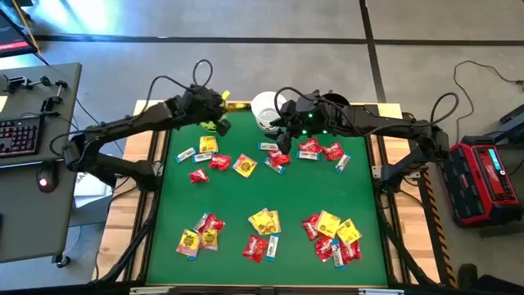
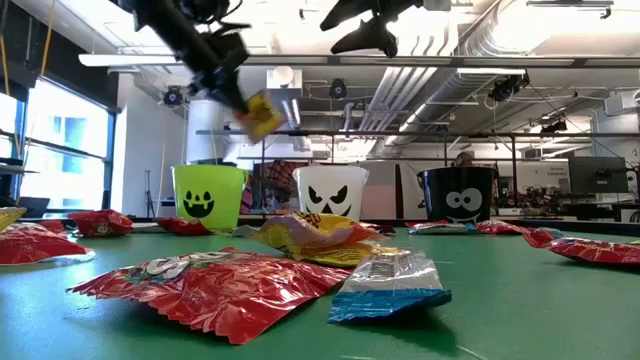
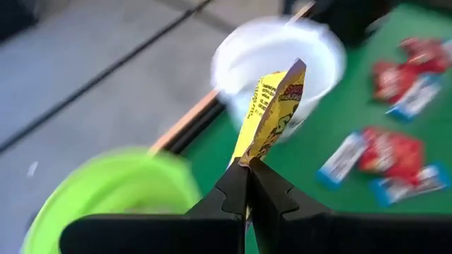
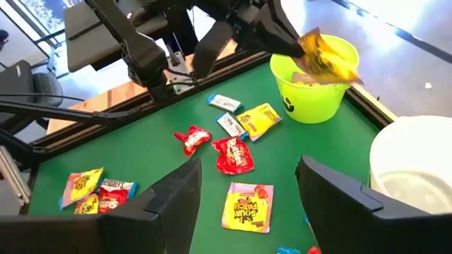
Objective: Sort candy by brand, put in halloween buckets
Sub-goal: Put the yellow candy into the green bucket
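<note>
Left gripper (image 3: 247, 185) pinches a yellow packet (image 3: 274, 109) in the air just right of the green bucket (image 4: 314, 85) (white bucket (image 4: 417, 169) beside it); right gripper (image 4: 247, 187) hangs partly open over the white one.

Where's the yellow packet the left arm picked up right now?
The yellow packet is pinched in the left gripper, held in the air just right of the lime green bucket at the table's far left, next to the white bucket.
</note>
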Tool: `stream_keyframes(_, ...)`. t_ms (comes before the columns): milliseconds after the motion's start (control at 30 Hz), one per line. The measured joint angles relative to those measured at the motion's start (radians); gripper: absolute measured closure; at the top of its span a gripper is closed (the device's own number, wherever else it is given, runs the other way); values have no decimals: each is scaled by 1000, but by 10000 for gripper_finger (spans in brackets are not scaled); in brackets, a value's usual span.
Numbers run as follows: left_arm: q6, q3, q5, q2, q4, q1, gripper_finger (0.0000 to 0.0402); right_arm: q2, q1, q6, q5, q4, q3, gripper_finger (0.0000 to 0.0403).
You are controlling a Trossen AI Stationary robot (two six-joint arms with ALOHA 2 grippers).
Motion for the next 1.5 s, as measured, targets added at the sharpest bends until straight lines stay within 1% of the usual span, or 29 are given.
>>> stream_keyframes(133, -39, 0, -5, -3, -129, 93, 401, 0, -5, 15, -6, 0, 0, 183)
stream_keyframes(233, -44, 0, -17, 18, -173, 148, 401, 0, -5, 7, 4, 5, 0, 183)
stream_keyframes(333, -2, 0, -27, 59, -190, 186, 401, 0, -5, -2, 26, 16, 0, 183)
stream_keyframes(533, 48, 5, -24, 152, -209, 227, 401, 0, -5, -7, 26, 22, 0, 183)
stream_keyframes(767, 124, 101, -8, 256, -272, 234, 401, 0, -5, -1, 26, 23, 0, 183)
stream_keyframes(900, 129, 152, 8, 309, -298, 234, 398, 0, -5, -4, 27, 23, 0, 183)
stream_keyframes(1100, 149, 167, 65, 351, -304, 229, 367, 0, -5, -34, 45, 3, 0, 183)
stream_keyframes(1333, 149, 167, 74, 326, -292, 222, 312, 0, -4, -28, 50, -8, 0, 184)
stream_keyframes(1400, 146, 167, 78, 310, -290, 222, 298, 0, -4, -36, 52, -8, -1, 194)
stream_keyframes(1500, 123, 167, 80, 271, -278, 222, 281, 2, -4, -56, 53, -32, -2, 229)
